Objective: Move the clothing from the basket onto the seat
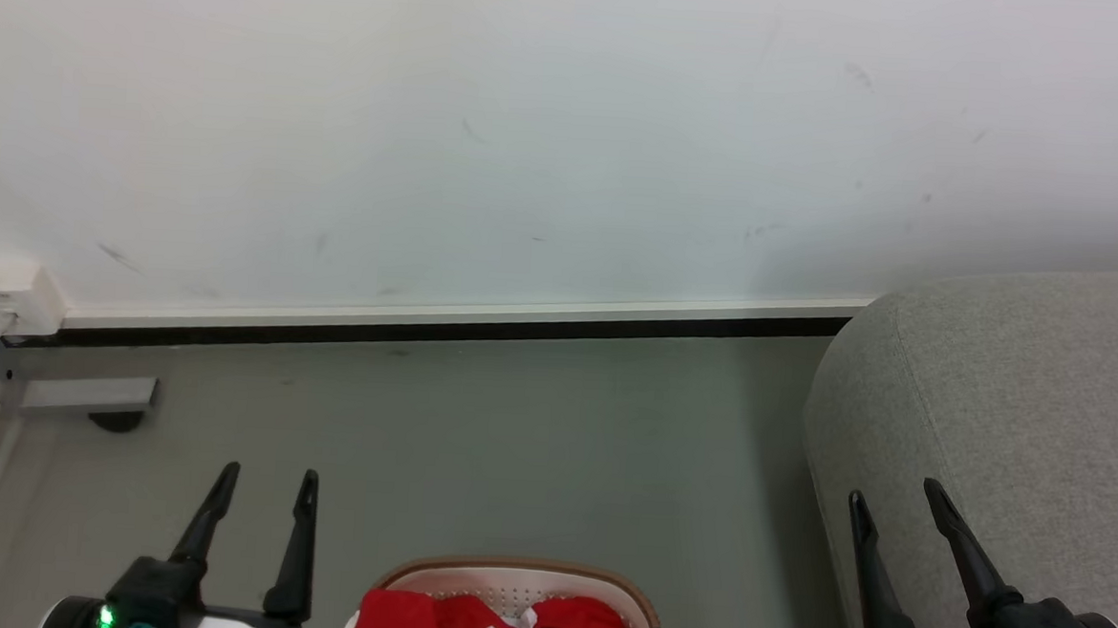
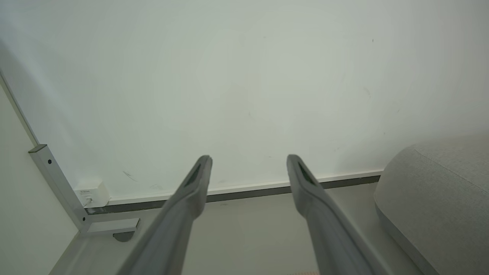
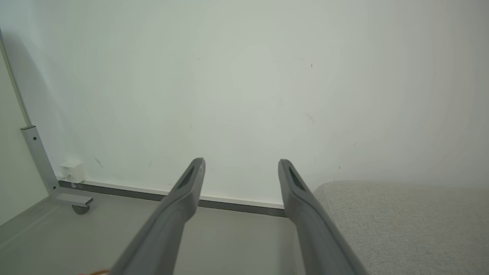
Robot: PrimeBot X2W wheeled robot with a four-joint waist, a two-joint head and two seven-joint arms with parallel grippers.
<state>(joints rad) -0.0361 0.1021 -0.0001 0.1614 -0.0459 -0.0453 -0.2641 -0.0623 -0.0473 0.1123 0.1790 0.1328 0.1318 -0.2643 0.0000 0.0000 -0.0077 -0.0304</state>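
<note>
Clothing (image 1: 495, 627) in basket (image 1: 526, 571), on floor (image 1: 514, 446) near seat (image 1: 1023, 405).
L gripper (image 1: 269, 474), R gripper (image 1: 895, 491): jaws spread wide, empty, either side of basket.

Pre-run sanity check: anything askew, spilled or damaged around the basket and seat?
Nothing stands out. The clothing lies bunched inside the basket, none spilled over the rim that shows. The seat looks intact, nothing on its visible part. The wall has only faint scuffs. The left gripper and right gripper are open, holding nothing.
</note>
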